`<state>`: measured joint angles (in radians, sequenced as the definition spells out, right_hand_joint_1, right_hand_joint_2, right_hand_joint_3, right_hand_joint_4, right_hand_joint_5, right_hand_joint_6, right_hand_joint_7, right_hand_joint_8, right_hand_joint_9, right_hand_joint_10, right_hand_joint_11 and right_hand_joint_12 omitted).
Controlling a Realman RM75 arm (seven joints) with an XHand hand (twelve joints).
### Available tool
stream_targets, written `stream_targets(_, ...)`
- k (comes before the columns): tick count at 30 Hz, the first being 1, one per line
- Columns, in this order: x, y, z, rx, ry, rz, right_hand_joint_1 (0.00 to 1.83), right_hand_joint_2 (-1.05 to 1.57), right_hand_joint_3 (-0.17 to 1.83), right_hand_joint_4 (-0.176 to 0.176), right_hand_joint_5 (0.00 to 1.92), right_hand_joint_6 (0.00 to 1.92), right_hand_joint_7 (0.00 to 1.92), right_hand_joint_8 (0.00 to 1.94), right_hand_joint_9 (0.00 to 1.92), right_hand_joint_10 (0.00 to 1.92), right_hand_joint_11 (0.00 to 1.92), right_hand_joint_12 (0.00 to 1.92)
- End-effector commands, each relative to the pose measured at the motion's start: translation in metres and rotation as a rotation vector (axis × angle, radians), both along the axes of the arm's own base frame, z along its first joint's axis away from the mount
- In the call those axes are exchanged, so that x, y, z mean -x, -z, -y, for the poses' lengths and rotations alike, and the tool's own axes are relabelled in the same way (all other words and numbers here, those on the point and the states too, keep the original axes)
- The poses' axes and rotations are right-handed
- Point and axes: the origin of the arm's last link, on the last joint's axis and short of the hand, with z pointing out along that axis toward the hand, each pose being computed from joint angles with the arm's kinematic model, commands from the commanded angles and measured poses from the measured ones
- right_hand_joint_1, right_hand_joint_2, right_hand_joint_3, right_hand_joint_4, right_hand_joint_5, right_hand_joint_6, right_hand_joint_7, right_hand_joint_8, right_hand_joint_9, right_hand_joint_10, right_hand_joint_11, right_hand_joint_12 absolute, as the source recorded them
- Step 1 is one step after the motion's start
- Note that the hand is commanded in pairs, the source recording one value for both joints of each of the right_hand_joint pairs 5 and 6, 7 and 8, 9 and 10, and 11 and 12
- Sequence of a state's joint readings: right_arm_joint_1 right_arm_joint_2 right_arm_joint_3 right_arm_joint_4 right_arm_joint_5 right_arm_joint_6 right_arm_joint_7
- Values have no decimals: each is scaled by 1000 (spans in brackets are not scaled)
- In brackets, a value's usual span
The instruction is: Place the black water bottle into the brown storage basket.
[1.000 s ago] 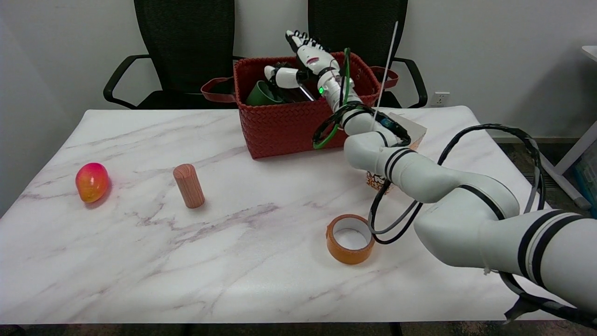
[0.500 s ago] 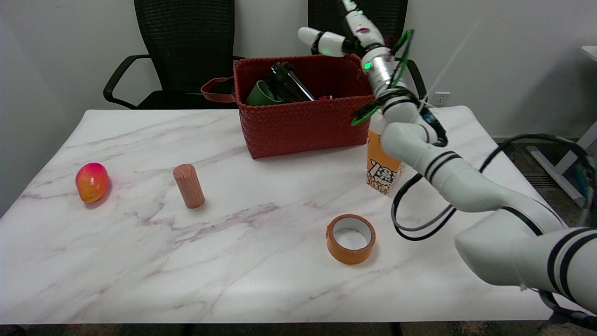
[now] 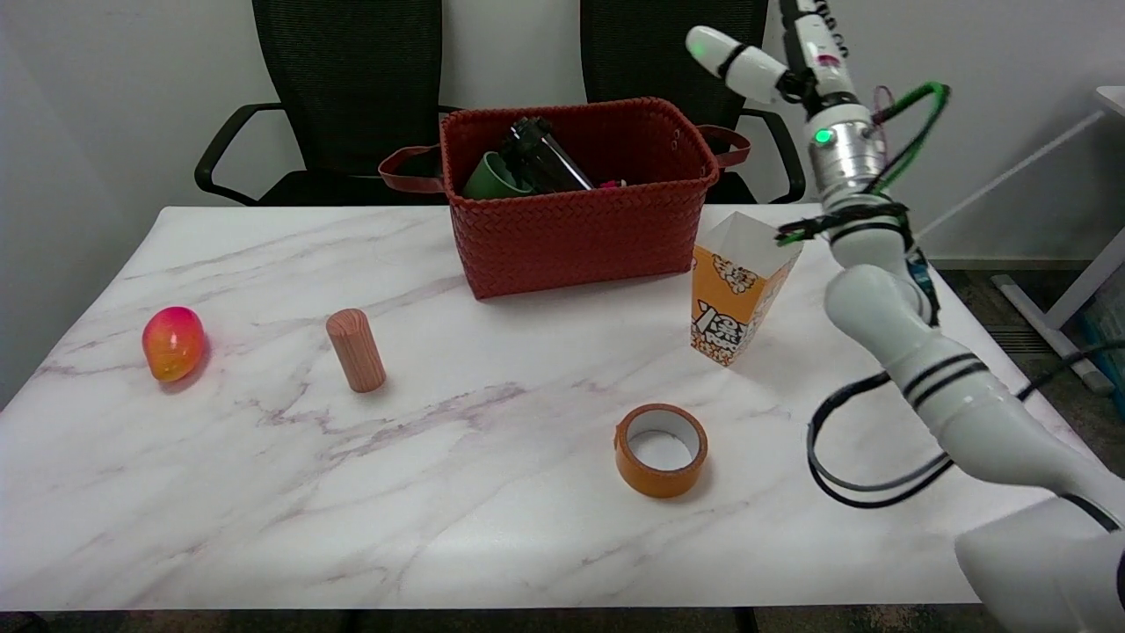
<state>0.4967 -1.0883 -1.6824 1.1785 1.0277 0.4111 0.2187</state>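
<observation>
White marble table (image 3: 264,492) with grey veins; red-brown woven basket (image 3: 576,233); orange tape roll (image 3: 660,450); pink-orange fruit (image 3: 173,342).

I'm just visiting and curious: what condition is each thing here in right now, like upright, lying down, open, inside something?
black water bottle: inside the basket, leaning tilted.
brown storage basket: upright on the table, open-topped.
green cup: in the basket, tipped.
right hand: raised in the air, holding nothing.
popcorn box: standing, top open.
tape roll: lying flat.
wooden cylinder: standing, slightly leaning.
mango: resting on the table.
</observation>
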Motion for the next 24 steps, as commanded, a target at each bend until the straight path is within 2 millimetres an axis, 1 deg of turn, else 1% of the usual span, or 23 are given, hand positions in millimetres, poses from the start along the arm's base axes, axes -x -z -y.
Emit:
stream_targets(1, 3, -44, -94, 100, -61, 27, 498, 759, 81, 0, 0, 0, 2, 2, 13, 13, 163, 163)
stream_targets(4, 11, -45, -98, 108, -44, 27, 496, 758, 77, 0, 0, 0, 3, 3, 14, 14, 167, 167)
stream_targets(10, 18, -47, -106, 120, -45, 29, 489, 749, 75, 0, 0, 0, 7, 7, 13, 13, 171, 171)
stream_targets(17, 29, -49, -107, 106, -37, 70, 470, 758, 92, 0, 0, 0, 17, 17, 25, 25, 182, 182)
stream_targets(19, 30, -49, -107, 103, -34, 74, 467, 756, 90, 0, 0, 0, 19, 19, 26, 26, 183, 183)
stream_targets(24, 25, -50, -110, 108, -50, 69, 467, 751, 84, 0, 0, 0, 23, 23, 30, 30, 191, 191)
